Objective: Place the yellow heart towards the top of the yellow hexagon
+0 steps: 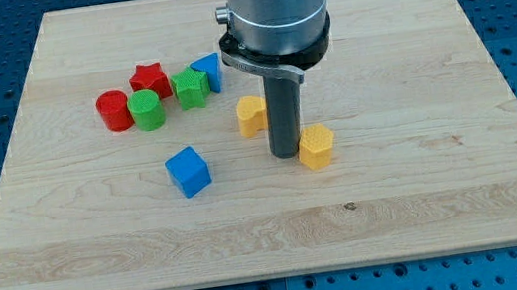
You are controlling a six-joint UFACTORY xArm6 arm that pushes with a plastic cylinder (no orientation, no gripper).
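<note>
The yellow heart (252, 115) lies on the wooden board (422, 173) near the middle. The yellow hexagon (316, 146) lies to its lower right. My tip (286, 153) stands between them, touching or almost touching the hexagon's left side and just right of and below the heart. The rod rises from there into the grey arm body at the view's top.
A cluster sits at the upper left: a red cylinder (115, 111), a green cylinder (146, 111), a red star (148, 79), a green block (190, 87) and a blue block (209, 71). A blue cube (188, 170) lies alone left of the tip.
</note>
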